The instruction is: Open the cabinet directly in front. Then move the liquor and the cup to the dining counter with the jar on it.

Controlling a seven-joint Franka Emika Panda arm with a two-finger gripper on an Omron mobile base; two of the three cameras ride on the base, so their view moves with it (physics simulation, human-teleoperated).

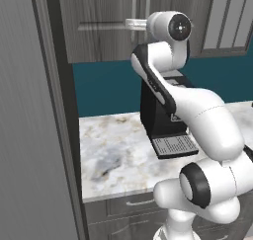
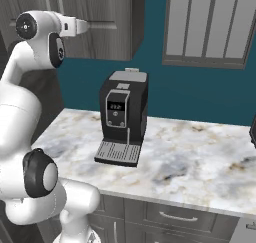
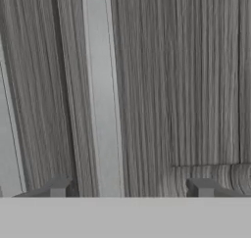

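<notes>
The grey wood-grain cabinet (image 1: 99, 21) hangs above the worktop with both doors closed. Its silver bar handle (image 3: 102, 85) runs upright in the hand view, with a second pale bar (image 3: 7, 149) at the left edge. My gripper (image 3: 130, 190) is open and close in front of the door, and the handle stands between the fingertips (image 3: 56, 188), left of the middle. From the base, the gripper (image 1: 128, 23) (image 2: 84, 26) is raised level against the cabinet front. The liquor, the cup, the dining counter and the jar are out of view.
A black coffee machine (image 1: 163, 118) (image 2: 122, 117) stands on the marble worktop (image 2: 190, 157) under the cabinet, with grey drawers (image 2: 170, 214) below. A tall grey panel (image 1: 29, 135) rises at the left. A shuttered window (image 2: 207, 24) is at the right.
</notes>
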